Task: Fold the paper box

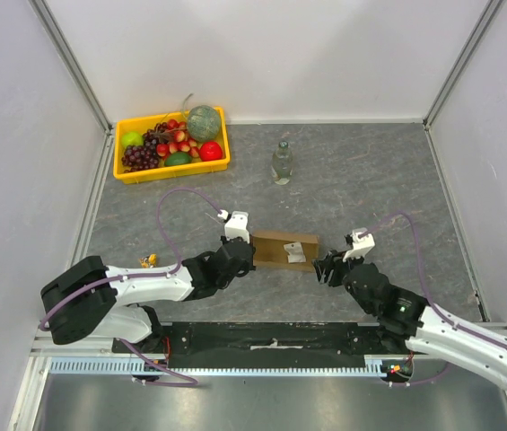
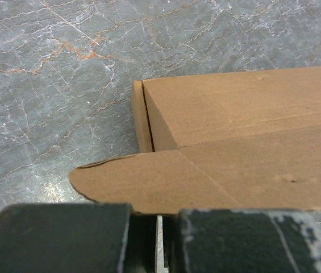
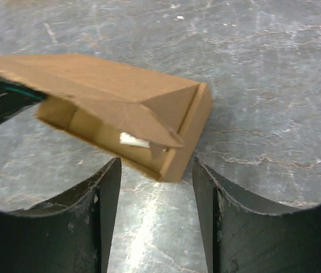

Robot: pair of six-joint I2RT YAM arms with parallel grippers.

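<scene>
right, starting at the near edge, your two arms reach in from either side and meet at the middle of the table [image 1: 379,180]. the right gripper [image 1: 327,268] sits just off the right end of the paper box [image 1: 284,250]. its jaws stand well apart, holding nothing, and the wrist view shows its fingers [image 3: 104,216] either side of the box's end corner with bare table between them and the cardboard. that looks like a spot chosen for tucking or pressing that end, since the inside of the box shows there under a raised lid panel.

over on the left, the left gripper [image 1: 240,251] is pinched fully closed at the left end of the box. its wrist view has the rounded flap running right up to the closed fingertips. i judge it is gripping that flap, which would explain why the lid panel stands tilted up instead of lying flat. so you're anchoring and lifting on the left while the right is free to work.

the box itself is mostly formed, a slim brown shape lying left to right between the grippers, its lid not yet shut.

farther back a small clear bottle [image 1: 281,162] stands upright, well apart from the box. in the far left corner sits a yellow tray [image 1: 172,174] of fruit, out of the way.
</scene>
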